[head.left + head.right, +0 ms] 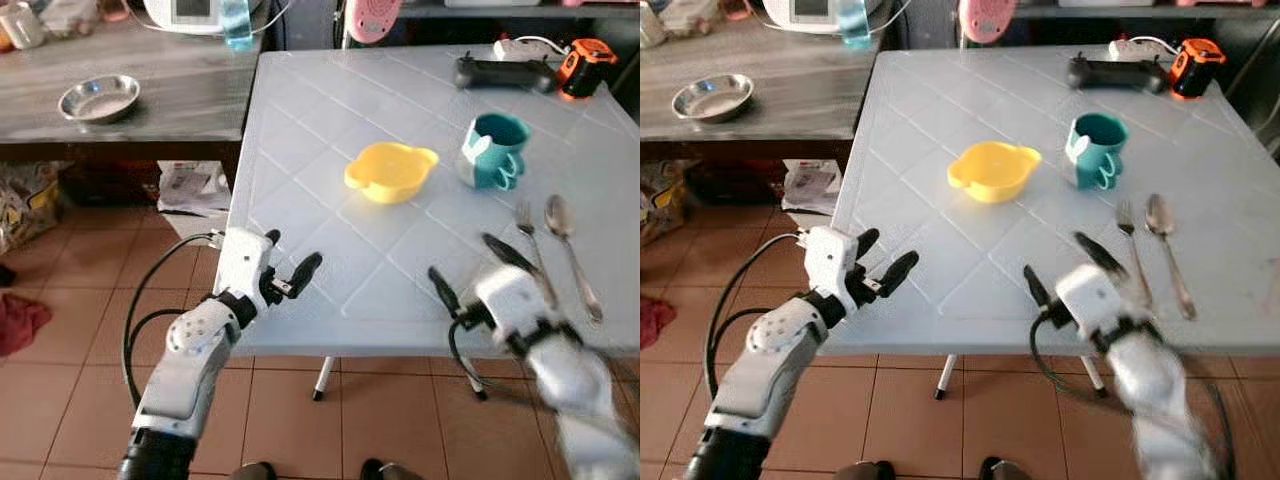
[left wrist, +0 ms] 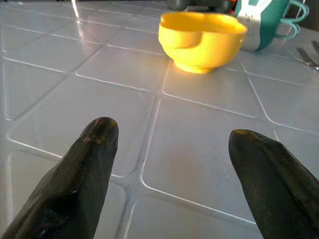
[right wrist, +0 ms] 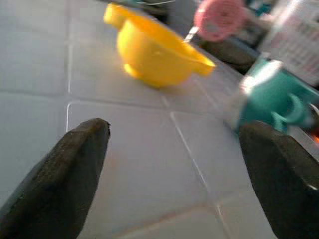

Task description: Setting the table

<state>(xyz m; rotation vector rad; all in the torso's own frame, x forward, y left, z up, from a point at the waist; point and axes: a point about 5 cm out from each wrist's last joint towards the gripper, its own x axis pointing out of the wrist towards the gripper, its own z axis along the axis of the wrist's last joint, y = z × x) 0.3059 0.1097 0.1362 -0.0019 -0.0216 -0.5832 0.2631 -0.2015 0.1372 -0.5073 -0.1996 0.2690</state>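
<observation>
I take the yellow bowl (image 1: pixel 390 171) as my landmark; it sits near the middle of the white table (image 1: pixel 300 150). The teal mug (image 1: pixel 494 151) stands just to its right, and the fork (image 1: pixel 529 235) and spoon (image 1: pixel 567 240) lie side by side nearer me than the mug, off to the bowl's right, their long axes running roughly from the far edge toward me — handles toward my side.

My right gripper (image 1: pixel 470 265) hovers over the near table edge, on my side of the bowl and to its right, fingers spread wide with nothing between them. It is blurred, so I judge the arm is moving. My left gripper (image 1: pixel 290 262) sits at the near left edge, on my side of the bowl and to its left, also spread apart and empty.

The fork lies just beside the right gripper's outer finger — so that arm is far nearer the cutlery. The bowl lies ahead of both.
</observation>
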